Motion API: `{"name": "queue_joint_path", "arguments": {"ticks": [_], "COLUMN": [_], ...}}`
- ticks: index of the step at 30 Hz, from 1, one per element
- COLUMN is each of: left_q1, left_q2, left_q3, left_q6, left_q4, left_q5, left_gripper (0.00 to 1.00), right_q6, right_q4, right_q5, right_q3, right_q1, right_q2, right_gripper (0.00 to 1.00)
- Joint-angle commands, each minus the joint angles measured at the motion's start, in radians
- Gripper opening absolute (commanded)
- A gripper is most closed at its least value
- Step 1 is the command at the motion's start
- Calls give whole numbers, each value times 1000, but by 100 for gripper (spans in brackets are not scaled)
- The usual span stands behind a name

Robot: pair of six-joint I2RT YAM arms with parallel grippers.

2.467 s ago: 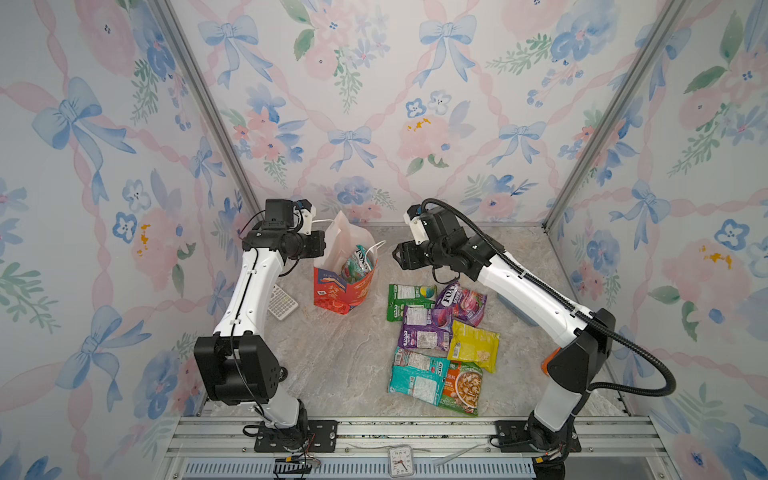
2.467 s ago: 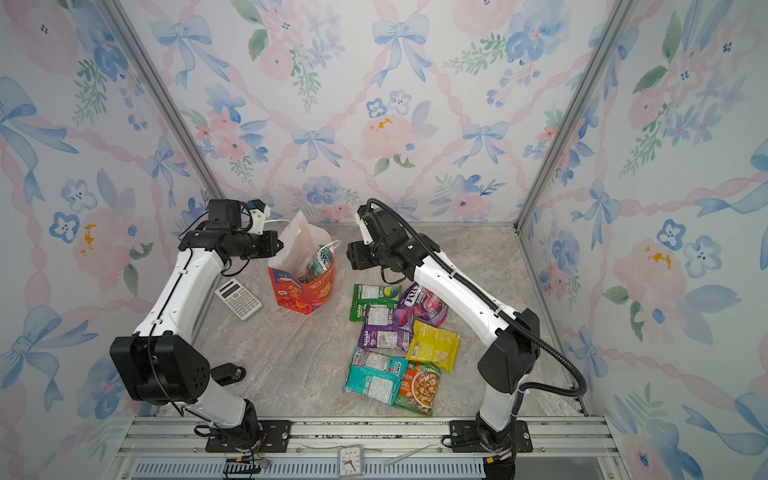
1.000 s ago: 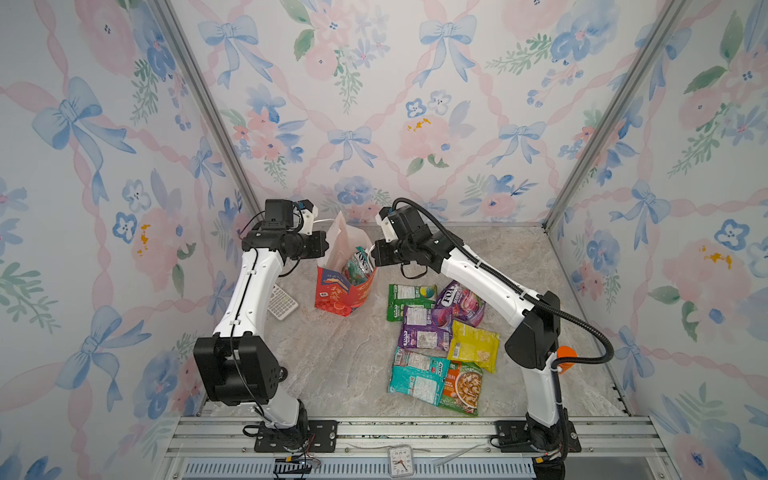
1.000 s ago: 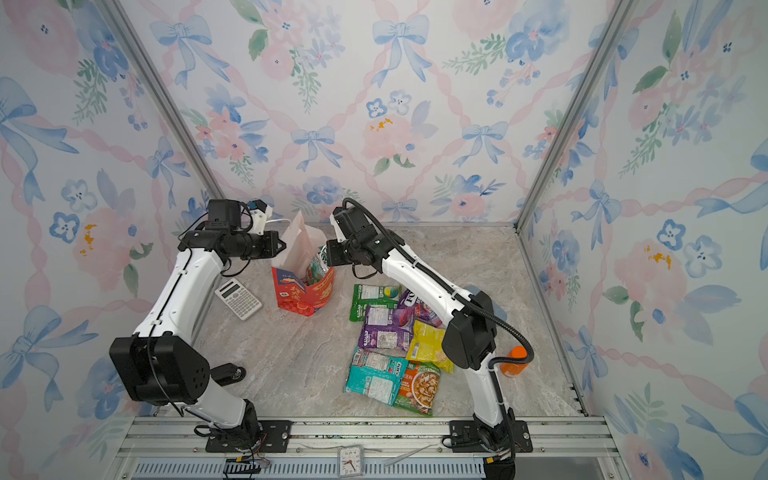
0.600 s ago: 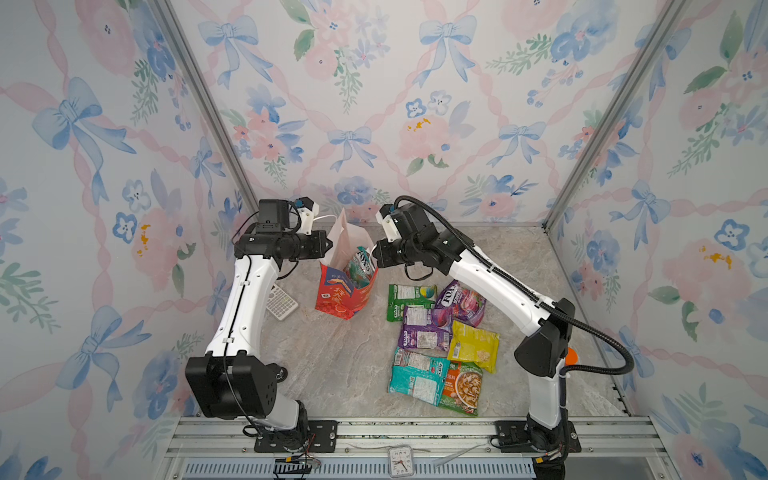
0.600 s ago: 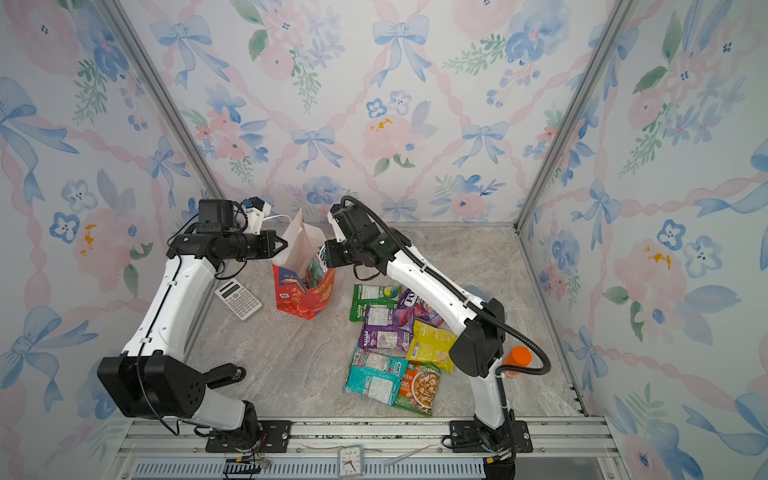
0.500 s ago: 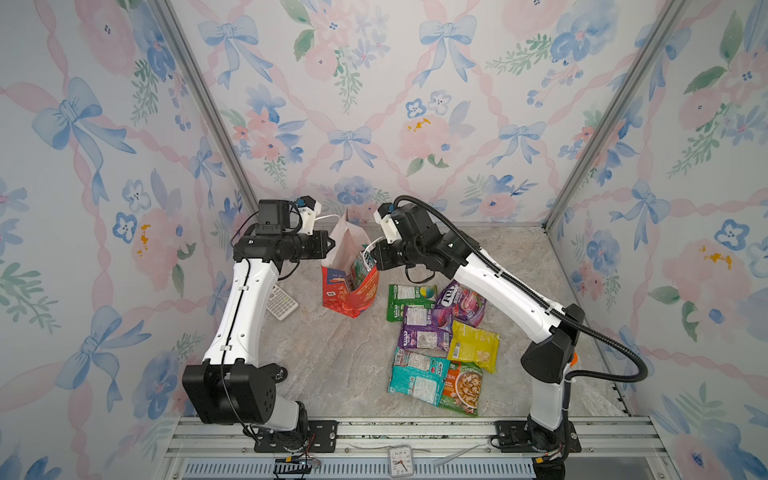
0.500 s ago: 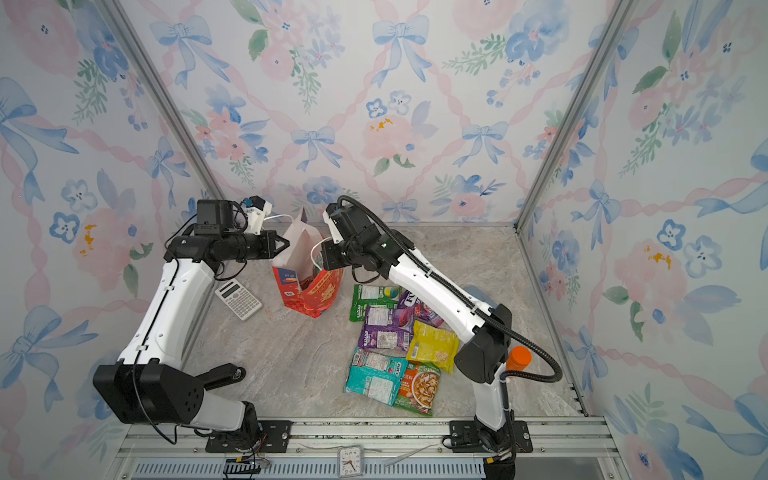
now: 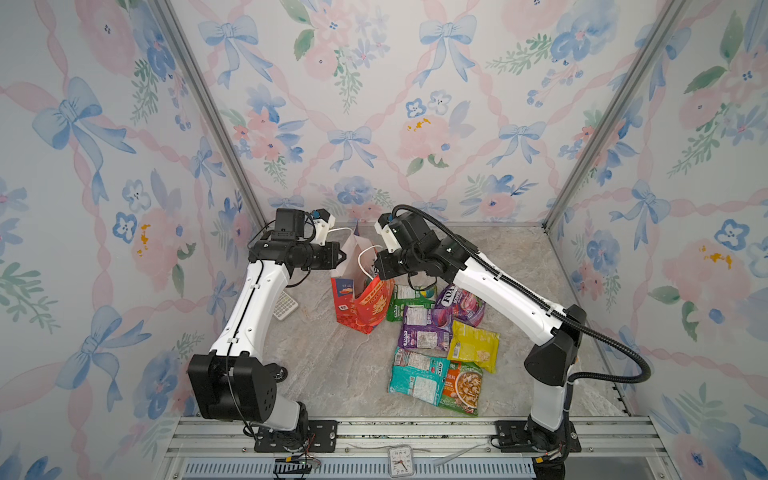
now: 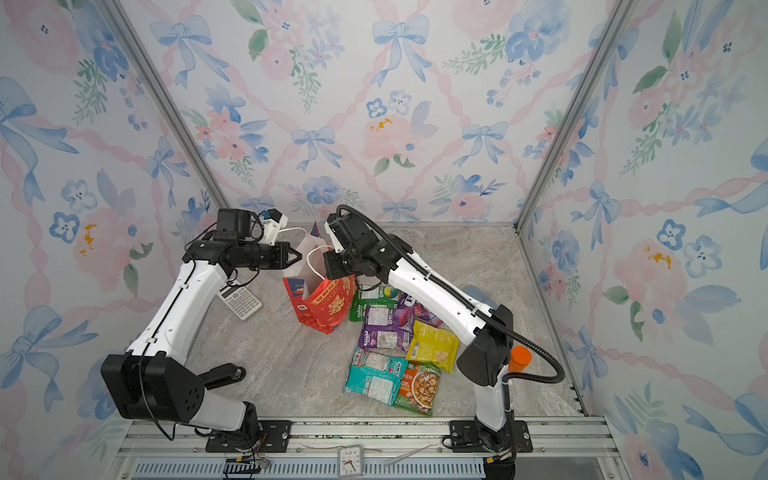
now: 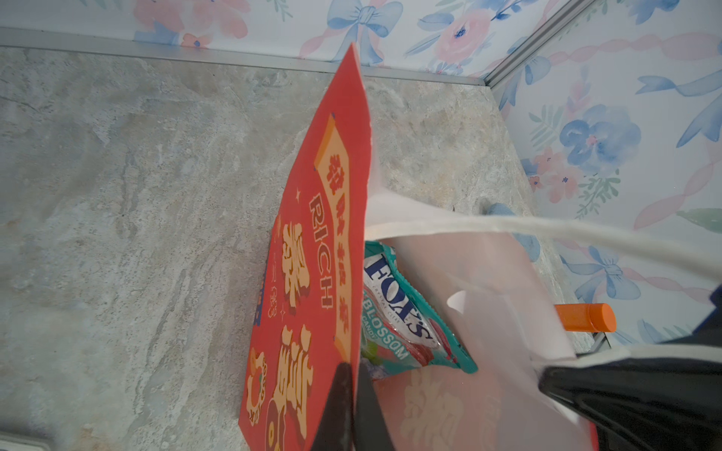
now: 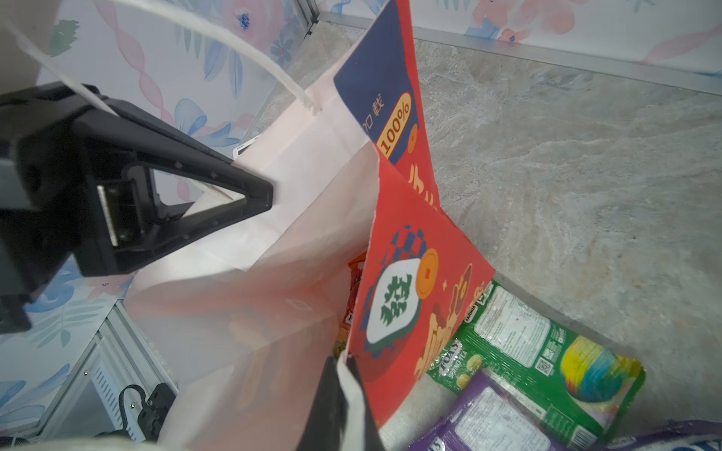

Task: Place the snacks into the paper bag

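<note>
Both tools are pinching the rim of the red paper bag [image 9: 365, 307], each with its jaws pressed together on the paper. The left tool [image 9: 341, 259] is gripping the far-left wall. In the left wrist view its fingertips [image 11: 340, 390] are squeezing the edge of the panel printed with gold characters. The right tool [image 9: 379, 272] is gripping the right wall, and in the right wrist view its fingertips [image 12: 328, 390] are clamping the paper edge.

The bag is leaning on the bench [image 9: 332, 374], its mouth spread between the two tools, and a white cord handle [image 9: 365, 257] is looping above it. A teal Fox's packet [image 11: 406, 320] is lying inside.

To the bag's right, six snacks are lying flat on the bench:
- a green packet [image 9: 409, 297], just beside the bag
- a purple Fox's pouch [image 9: 465, 301]
- a purple packet [image 9: 424, 330]
- a yellow packet [image 9: 473, 347]
- a teal packet [image 9: 417, 376], nearer the front
- an orange-and-green packet [image 9: 461, 388], also nearer the front

A calculator [image 10: 241, 301] is lying left of the bag. An orange-capped bottle [image 10: 519, 359] is standing at the right.
</note>
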Motion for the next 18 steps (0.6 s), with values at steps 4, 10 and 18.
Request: {"name": "queue_joint_path", "arguments": {"ticks": [4, 10, 18], "left_q1": [-5, -5, 15], "left_q2": [-7, -2, -11], "left_q3": [-29, -57, -47], "left_q6": [28, 34, 29], "left_q4": [-2, -1, -1], "left_q5": [-20, -86, -175], "left_gripper": [0, 0, 0], "right_q6": [14, 32, 29], "right_q4": [69, 95, 160], "right_q5": [-44, -70, -75], "right_q3": [21, 22, -63], "right_q1": [-5, -35, -87], "right_q2": [46, 80, -29], "right_gripper": [0, 6, 58]}}
